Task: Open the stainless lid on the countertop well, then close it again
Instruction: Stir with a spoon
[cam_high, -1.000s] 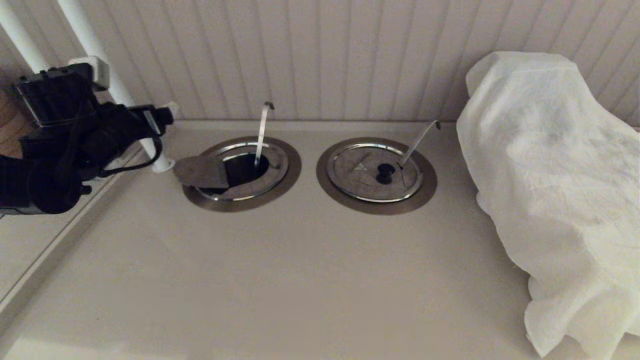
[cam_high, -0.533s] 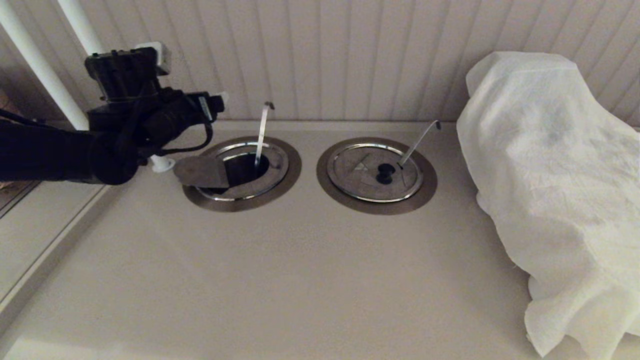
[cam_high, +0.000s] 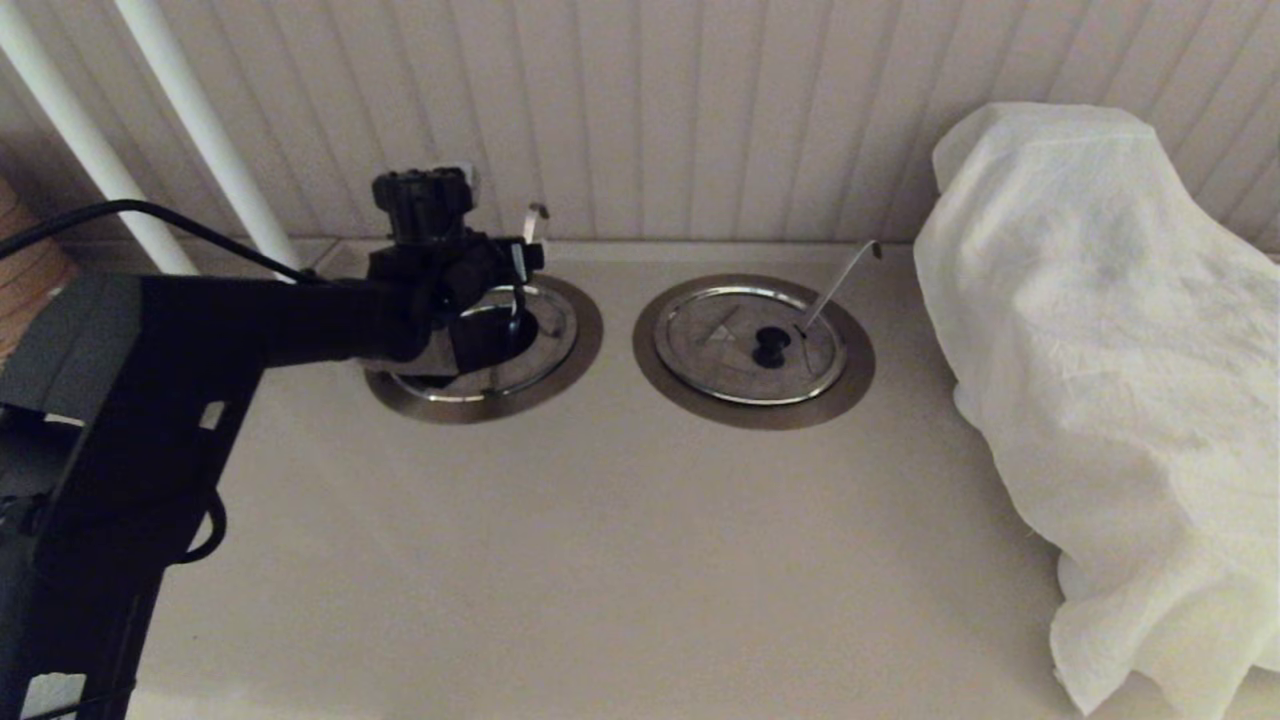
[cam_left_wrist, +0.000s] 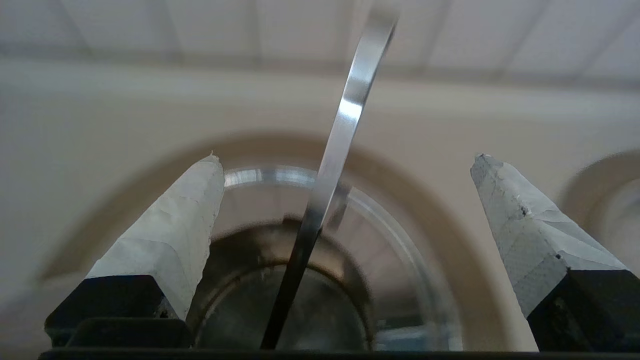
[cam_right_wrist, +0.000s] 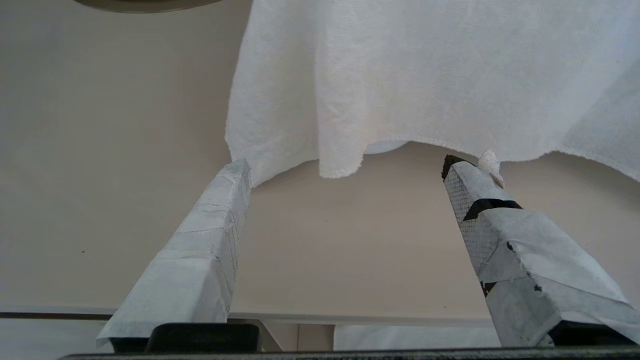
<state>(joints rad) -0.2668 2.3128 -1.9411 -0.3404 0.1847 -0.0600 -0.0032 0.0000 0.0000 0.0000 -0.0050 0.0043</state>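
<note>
Steel twin lid (cam_high: 750, 345), triangle-marked, unlettered

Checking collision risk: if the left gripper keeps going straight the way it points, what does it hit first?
Most likely the ladle stem: it stands between the open fingers of the left gripper, dead ahead. Past it lie the countertop well and the wall. How far off the stem is cannot be judged.

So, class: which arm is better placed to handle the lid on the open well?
Left. The left gripper hangs open over the countertop well, straddling the ladle stem. The right gripper sits open by the white cloth.
</note>
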